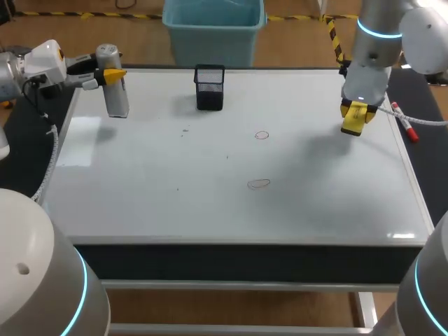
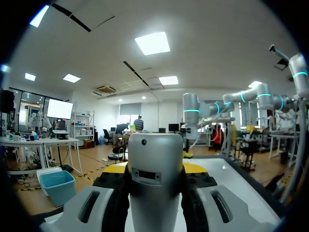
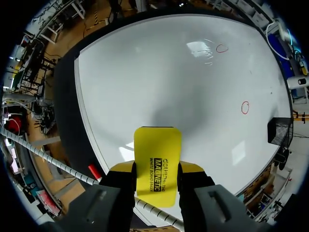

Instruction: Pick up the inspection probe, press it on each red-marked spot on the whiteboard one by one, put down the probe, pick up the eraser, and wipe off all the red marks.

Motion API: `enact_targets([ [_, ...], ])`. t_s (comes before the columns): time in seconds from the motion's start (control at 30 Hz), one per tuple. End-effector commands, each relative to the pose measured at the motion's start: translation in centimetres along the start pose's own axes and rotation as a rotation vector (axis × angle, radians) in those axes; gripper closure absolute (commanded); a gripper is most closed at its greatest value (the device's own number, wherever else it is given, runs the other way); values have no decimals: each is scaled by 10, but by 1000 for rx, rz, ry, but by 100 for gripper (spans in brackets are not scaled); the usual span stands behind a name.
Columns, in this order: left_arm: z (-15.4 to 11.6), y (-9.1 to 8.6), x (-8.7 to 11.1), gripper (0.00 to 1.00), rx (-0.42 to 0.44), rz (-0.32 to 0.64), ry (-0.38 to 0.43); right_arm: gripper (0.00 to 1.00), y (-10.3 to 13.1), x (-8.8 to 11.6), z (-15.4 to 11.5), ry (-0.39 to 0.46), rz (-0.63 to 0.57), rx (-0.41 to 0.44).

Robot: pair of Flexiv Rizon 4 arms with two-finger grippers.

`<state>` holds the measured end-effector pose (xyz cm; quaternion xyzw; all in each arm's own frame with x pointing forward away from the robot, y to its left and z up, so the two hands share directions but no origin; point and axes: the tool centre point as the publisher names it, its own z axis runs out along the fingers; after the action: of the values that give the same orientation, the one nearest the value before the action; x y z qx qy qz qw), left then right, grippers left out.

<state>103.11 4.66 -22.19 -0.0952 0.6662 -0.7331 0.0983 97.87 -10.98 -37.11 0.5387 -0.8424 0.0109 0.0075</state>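
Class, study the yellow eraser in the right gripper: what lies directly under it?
Under the eraser, held in the right gripper, lies bare whiteboard carrying its shadow; both red marks sit farther off. The patch the eraser itself covers cannot be seen.

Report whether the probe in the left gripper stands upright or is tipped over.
Upright: the probe stands vertical at the whiteboard's corner, the left gripper shut on its upper part.
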Motion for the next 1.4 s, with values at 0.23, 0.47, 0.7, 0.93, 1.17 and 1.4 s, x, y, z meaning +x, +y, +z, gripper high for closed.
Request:
enact_targets([
  [0.23,49,-6,30,100,-24,-4,102,100,0,1,-1,0,-2,2],
  [0.47,108,-11,67,100,3,-1,236,100,0,1,-1,0,-2,2],
  [0.7,161,-6,96,100,15,-28,242,100,0,1,-1,0,-2,2],
  [0.93,204,9,109,100,0,-59,164,100,0,1,-1,0,-2,2],
  [1.17,245,21,121,100,-33,-70,100,100,0,1,-1,0,-2,2],
  [1.4,284,30,128,100,-35,-79,60,100,0,1,-1,0,-2,2],
])
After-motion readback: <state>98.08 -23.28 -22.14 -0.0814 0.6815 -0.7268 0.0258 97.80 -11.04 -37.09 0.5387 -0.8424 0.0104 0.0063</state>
